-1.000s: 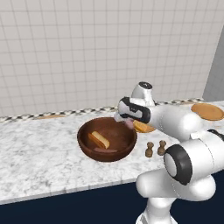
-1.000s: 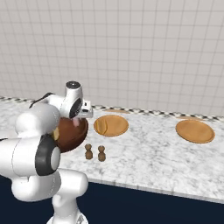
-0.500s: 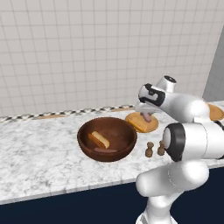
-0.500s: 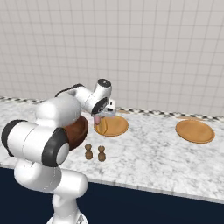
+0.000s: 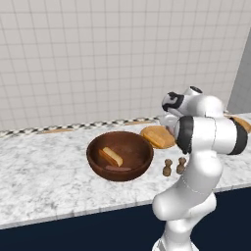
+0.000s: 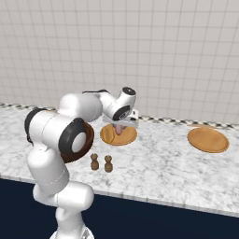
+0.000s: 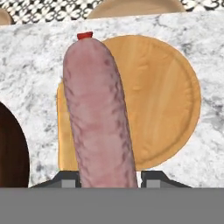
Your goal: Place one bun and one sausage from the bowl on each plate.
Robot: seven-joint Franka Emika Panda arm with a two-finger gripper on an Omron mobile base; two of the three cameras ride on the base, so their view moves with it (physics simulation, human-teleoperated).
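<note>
Marble surface (image 6: 158, 158): my fingers (image 7: 109, 183) grasping sausage (image 7: 99, 113) above nearer plate (image 7: 168, 100), bun (image 5: 156, 137) already there. Next, I lower, release.

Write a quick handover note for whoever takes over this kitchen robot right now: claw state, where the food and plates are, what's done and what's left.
Claw: shut on a sausage, held above the near plate.
Near plate: already has a bun on its left side; sausage not yet set down.
Bowl: holds one bun and what looks like another sausage at the bottom.
Far plate: nothing on it yet.
Done: bun on near plate.
Left: lower and release this sausage beside the bun, then move a bun and a sausage to the far plate.
</note>
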